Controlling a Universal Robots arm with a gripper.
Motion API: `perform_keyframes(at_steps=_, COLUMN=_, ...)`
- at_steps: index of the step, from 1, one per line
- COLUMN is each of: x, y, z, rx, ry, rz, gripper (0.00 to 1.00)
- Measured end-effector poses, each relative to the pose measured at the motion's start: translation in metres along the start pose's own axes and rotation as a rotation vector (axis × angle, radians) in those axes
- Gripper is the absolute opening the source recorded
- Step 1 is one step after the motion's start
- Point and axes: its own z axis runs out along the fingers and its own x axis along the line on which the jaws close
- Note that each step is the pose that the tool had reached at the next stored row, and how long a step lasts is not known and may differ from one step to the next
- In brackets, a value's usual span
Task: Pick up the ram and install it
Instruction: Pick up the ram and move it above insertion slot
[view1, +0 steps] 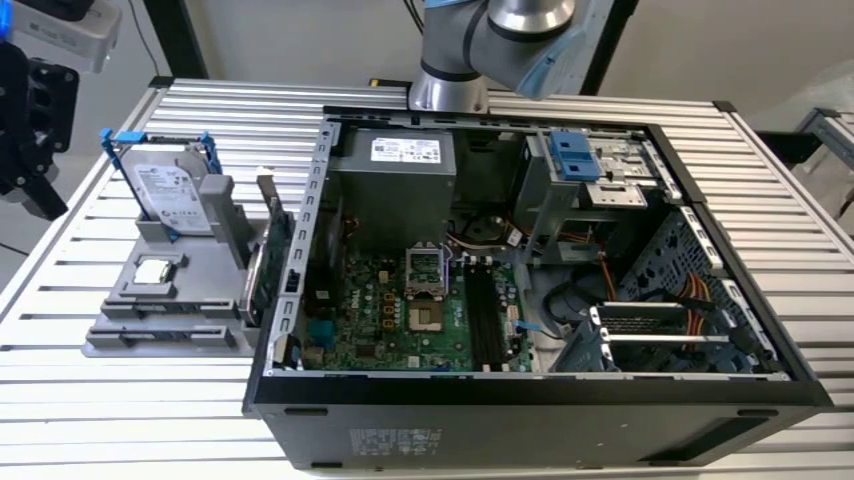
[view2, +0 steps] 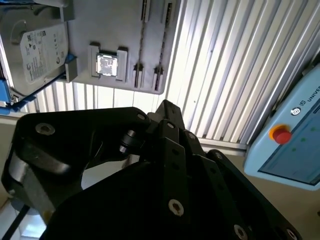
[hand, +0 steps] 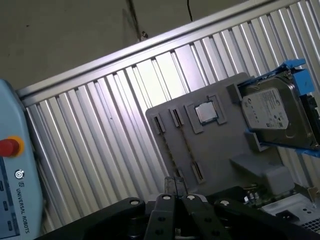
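The ram is out of view. My black gripper (view1: 40, 195) hangs at the exterior view's far left, above the table edge and left of the grey parts holder (view1: 174, 305). In both wrist views the gripper (view2: 167, 107) (hand: 172, 187) points down toward the ribbed table near the holder (view2: 100, 20) (hand: 215, 150), whose two narrow slots (hand: 182, 145) run side by side. The black memory slots (view1: 485, 318) lie on the motherboard inside the open computer case (view1: 534, 400).
On the holder stand a silver hard drive in a blue frame (view1: 171, 195) (view2: 37, 50) (hand: 275, 115), a processor chip (view1: 156, 270) (view2: 106, 65) (hand: 206, 112) and a green card (view1: 271, 265). A light-blue pendant with a red button (view2: 290, 140) (hand: 12, 190) lies beyond the table edge.
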Motion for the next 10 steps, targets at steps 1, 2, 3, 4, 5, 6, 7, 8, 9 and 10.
perform_keyframes(at_steps=1, x=0.0, y=0.0, z=0.0, rx=0.0, ry=0.0002, rz=-0.005, gripper=0.0)
perform_keyframes(at_steps=2, x=0.0, y=0.0, z=0.0, rx=0.0, ry=0.0005, rz=-0.01, gripper=0.0)
perform_keyframes(at_steps=3, x=0.0, y=0.0, z=0.0, rx=-0.0001, ry=0.0008, rz=-0.016, gripper=0.0)
perform_keyframes(at_steps=4, x=0.0, y=0.0, z=0.0, rx=-0.0001, ry=0.0011, rz=-0.021, gripper=0.0)
perform_keyframes(at_steps=5, x=0.0, y=-0.0001, z=0.0, rx=-0.0001, ry=0.0013, rz=-0.027, gripper=0.0)
perform_keyframes(at_steps=6, x=0.0, y=-0.0001, z=0.0, rx=-0.0001, ry=0.0016, rz=-0.032, gripper=0.0)
perform_keyframes(at_steps=7, x=0.0, y=-0.0001, z=0.0, rx=-0.0002, ry=0.0019, rz=-0.038, gripper=0.0)
perform_keyframes(at_steps=8, x=0.0, y=-0.0001, z=0.0, rx=-0.0002, ry=0.0022, rz=-0.043, gripper=0.0)
perform_keyframes(at_steps=9, x=0.0, y=-0.0001, z=0.0, rx=-0.0002, ry=0.0025, rz=-0.049, gripper=0.0)
perform_keyframes(at_steps=10, x=0.0, y=-0.0001, z=0.0, rx=-0.0002, ry=0.0028, rz=-0.054, gripper=0.0)
